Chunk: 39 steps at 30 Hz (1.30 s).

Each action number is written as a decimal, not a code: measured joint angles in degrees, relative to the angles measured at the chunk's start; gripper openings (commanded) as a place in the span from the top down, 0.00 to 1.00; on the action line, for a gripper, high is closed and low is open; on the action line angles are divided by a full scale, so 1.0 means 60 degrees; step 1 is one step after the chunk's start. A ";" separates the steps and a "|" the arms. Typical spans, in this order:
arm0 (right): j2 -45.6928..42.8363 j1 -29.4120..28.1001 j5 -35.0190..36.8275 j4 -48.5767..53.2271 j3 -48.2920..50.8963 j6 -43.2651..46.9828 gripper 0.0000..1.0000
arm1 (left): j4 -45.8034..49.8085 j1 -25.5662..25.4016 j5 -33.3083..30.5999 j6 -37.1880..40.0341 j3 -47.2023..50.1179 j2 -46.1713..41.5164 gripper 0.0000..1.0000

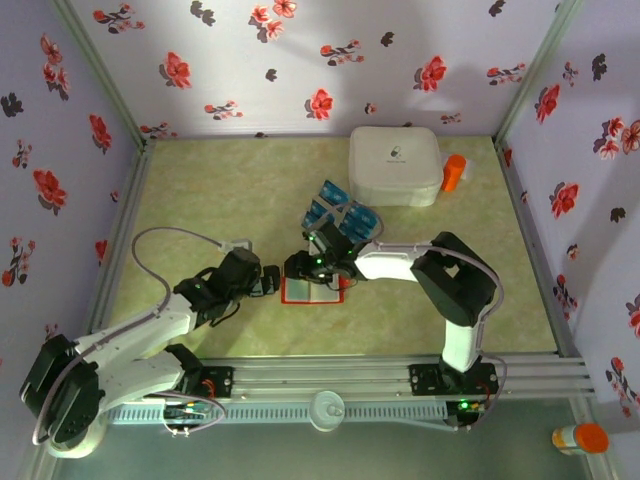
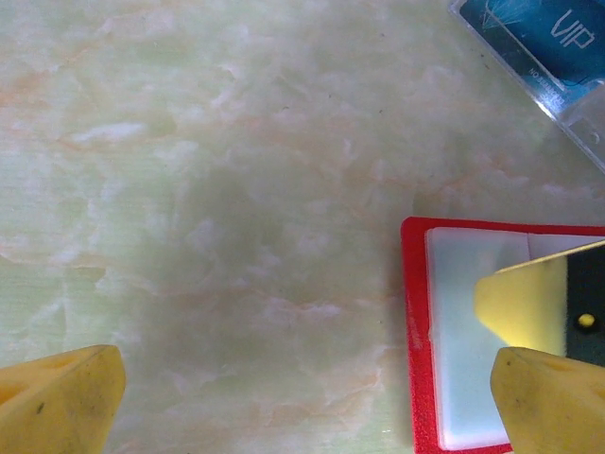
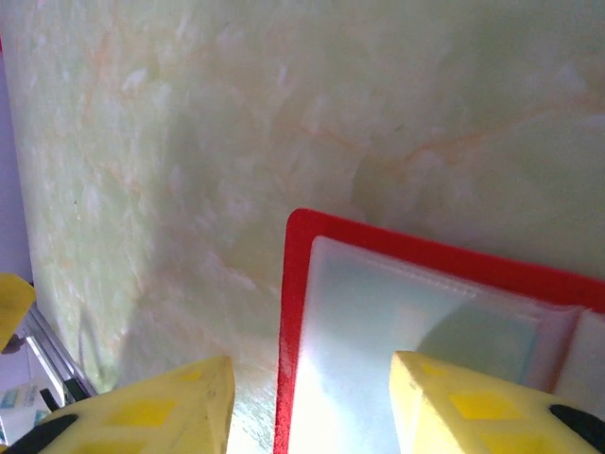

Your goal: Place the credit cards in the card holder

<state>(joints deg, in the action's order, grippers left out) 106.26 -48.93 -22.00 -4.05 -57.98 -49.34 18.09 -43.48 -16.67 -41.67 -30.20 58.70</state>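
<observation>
Overhead plus two wrist close-ups.
Top view looks down from above the counter's (image 1: 220, 190) near edge; both wrist views, close, share the card holder (image 2: 416, 340).

Smooth, faintly glossy marble-pattern table (image 2: 236, 189), red card holder (image 2: 416, 378) with glossy clear plastic pockets, shiny printed plastic credit cards (image 2: 534, 33), smooth matt white plastic box (image 1: 395, 160).
</observation>
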 measured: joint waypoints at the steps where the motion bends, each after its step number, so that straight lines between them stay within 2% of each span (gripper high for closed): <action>1: -0.0004 0.0036 -0.0018 -0.0004 0.0000 -0.0004 0.64 | -0.0004 0.0000 0.0004 0.0000 0.0000 0.0036 0.00; 5: -0.0007 0.0117 -0.0095 -0.0007 0.0011 0.0000 0.76 | -0.0011 0.0000 0.0044 0.0004 -0.0004 0.0211 0.00; 12: 0.0029 0.0157 -0.0186 -0.0051 0.0011 0.0000 0.83 | -0.0197 0.0000 0.0248 0.0000 -0.0011 0.0579 0.00; 20: 0.0481 0.0160 -0.0310 -0.0124 0.0011 -0.0004 0.85 | -0.0579 -0.0084 0.0463 -0.0004 -0.0022 0.1191 0.00; 39: 0.0510 0.0160 -0.0346 -0.0222 0.0007 -0.0036 0.86 | -0.1421 -0.0973 0.0448 -0.0251 -0.0029 0.2619 0.00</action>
<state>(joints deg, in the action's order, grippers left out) 109.32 -47.97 -24.08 -5.39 -57.93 -49.56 9.56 -49.32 -13.98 -43.18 -30.37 74.41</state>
